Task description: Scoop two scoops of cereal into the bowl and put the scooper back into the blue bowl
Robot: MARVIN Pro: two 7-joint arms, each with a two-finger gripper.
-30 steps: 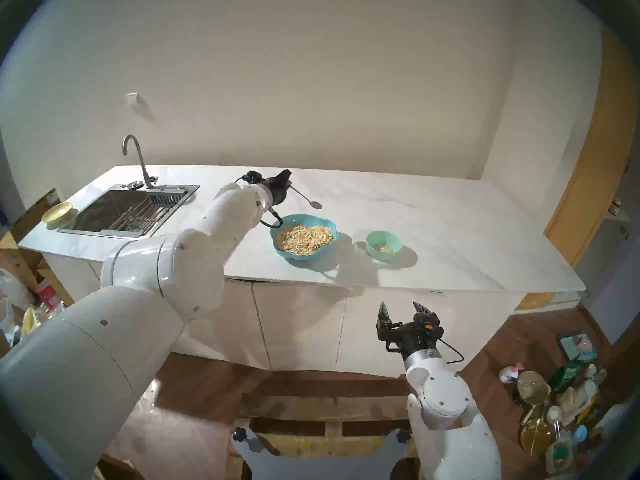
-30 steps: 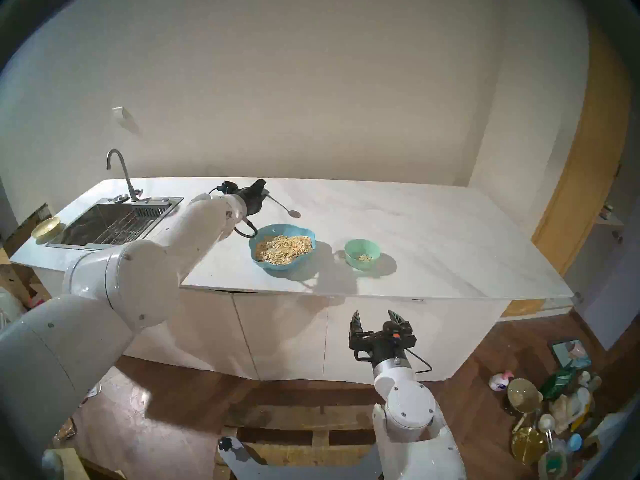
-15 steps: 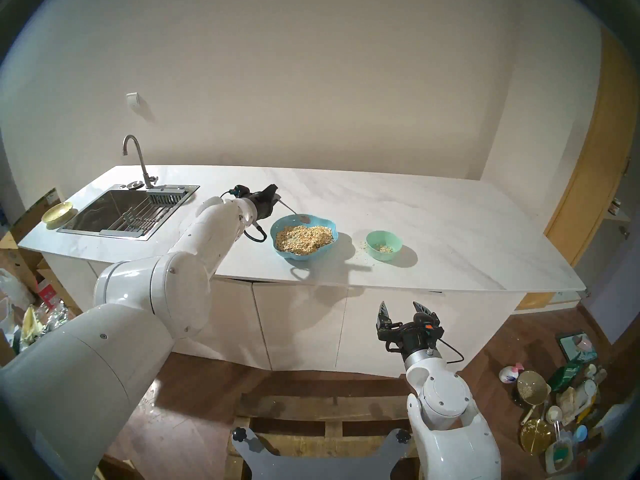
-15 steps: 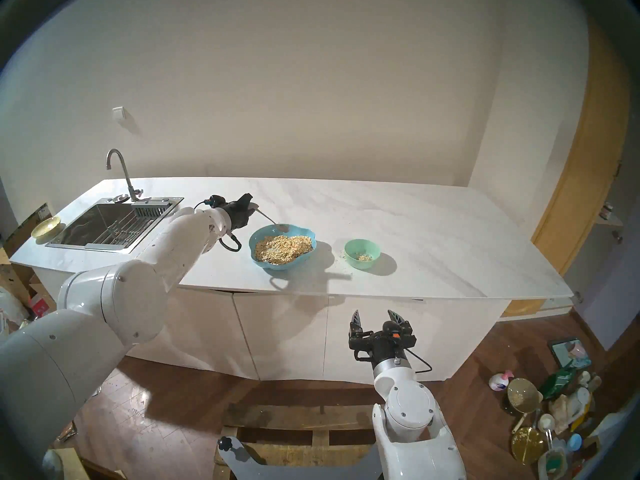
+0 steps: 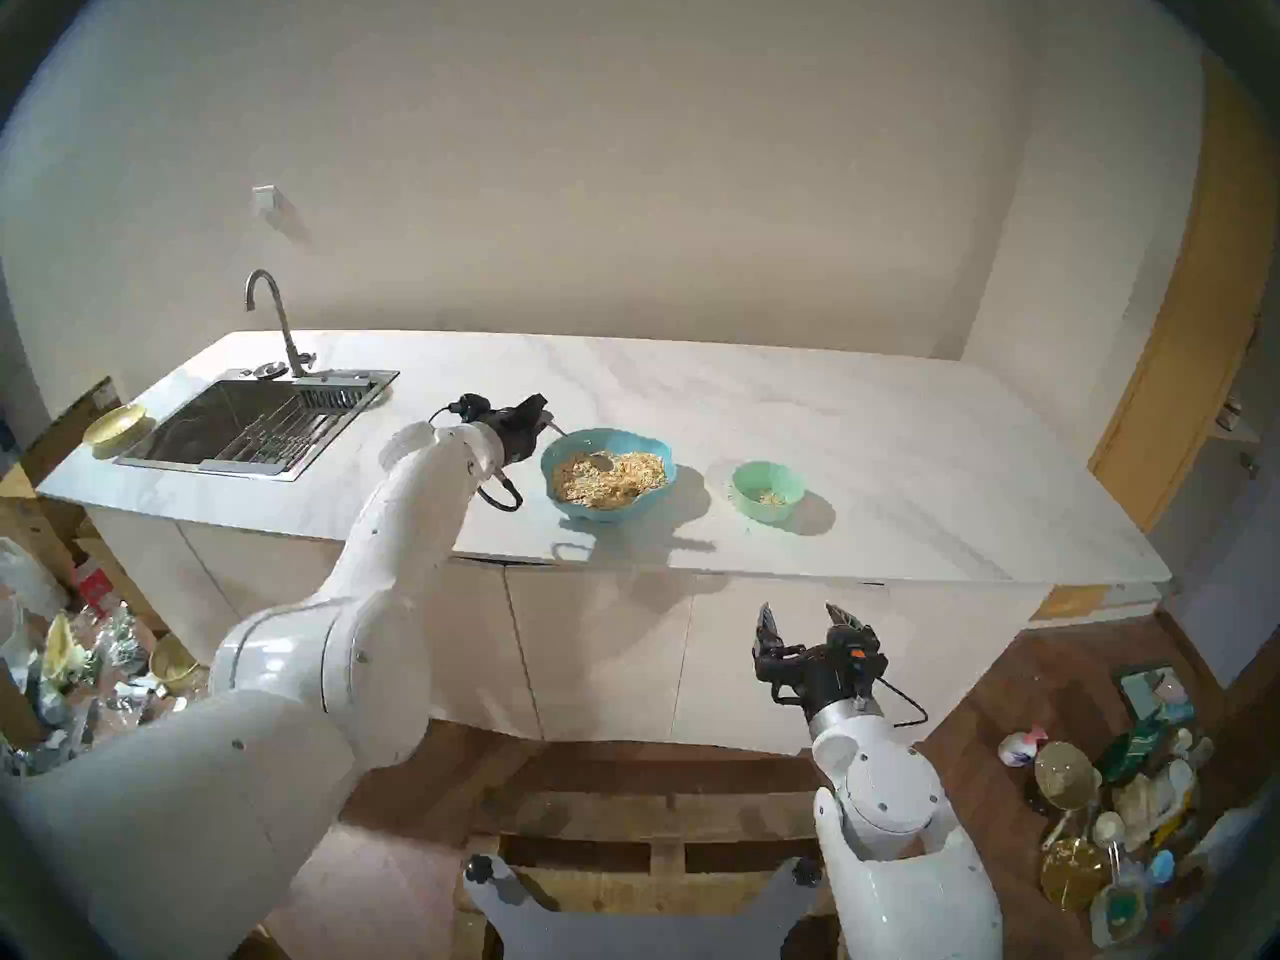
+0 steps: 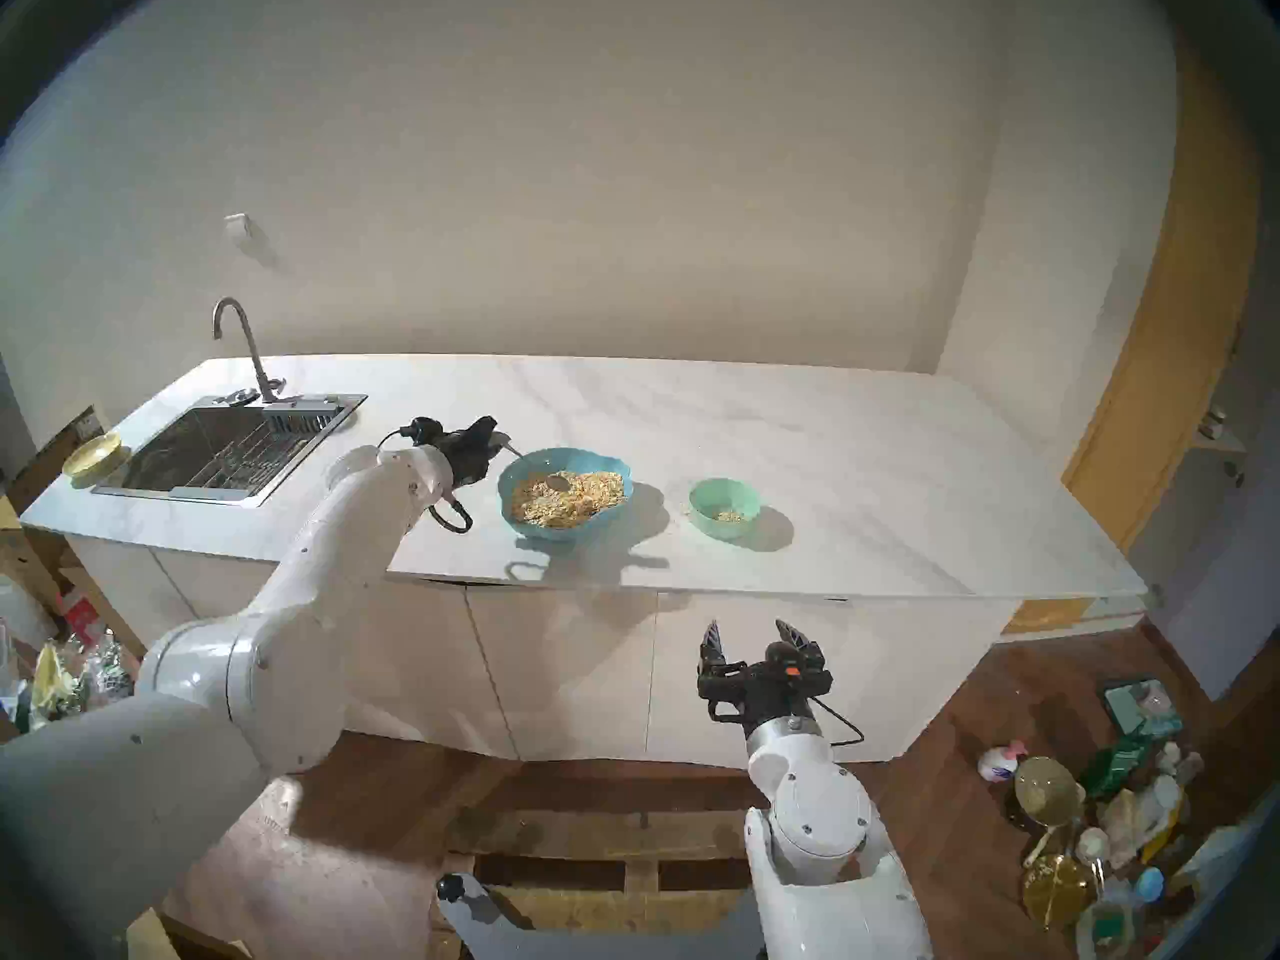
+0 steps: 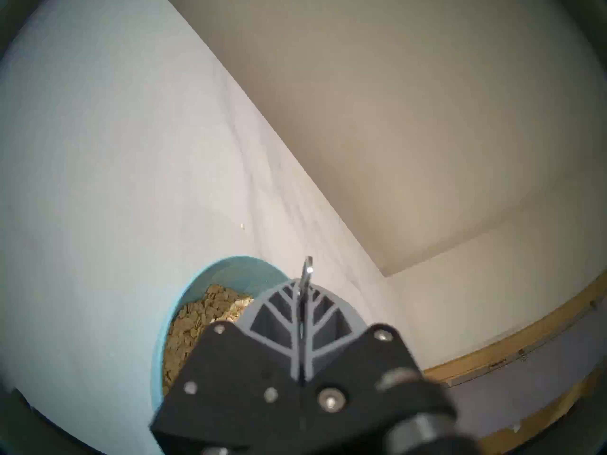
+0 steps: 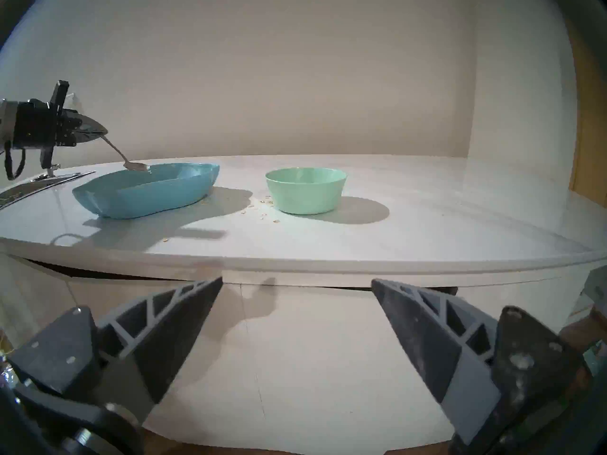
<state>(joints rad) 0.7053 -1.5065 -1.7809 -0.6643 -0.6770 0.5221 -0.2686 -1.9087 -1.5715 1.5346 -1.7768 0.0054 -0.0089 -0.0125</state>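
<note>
The blue bowl point(image 5: 602, 515) with a scalloped rim stands mid-counter and holds a heap of cereal point(image 5: 630, 484). My left gripper point(image 5: 544, 418) is just left of the bowl's rim, shut on the handle of the scooper point(image 5: 601, 461). The scooper's head hovers above the cereal near the bowl's back left. In the left wrist view the handle end point(image 7: 308, 267) sticks out past my shut left gripper point(image 7: 302, 290). The small mint-green bowl point(image 5: 744, 477), right of the blue bowl, holds a few flakes. My right gripper point(image 5: 800, 609) is open and empty, below the counter's front edge.
A sink point(image 5: 256, 418) with a faucet point(image 5: 277, 321) is at the counter's left, with a yellow-green dish point(image 5: 118, 425) beside it. Loose flakes point(image 8: 262, 208) lie on the counter between the two bowls. Clutter point(image 5: 1122, 799) covers the floor at right.
My left gripper has moved down and toward me with the scooper. The scooper's head went from behind the blue bowl to above the cereal. The right arm has not moved.
</note>
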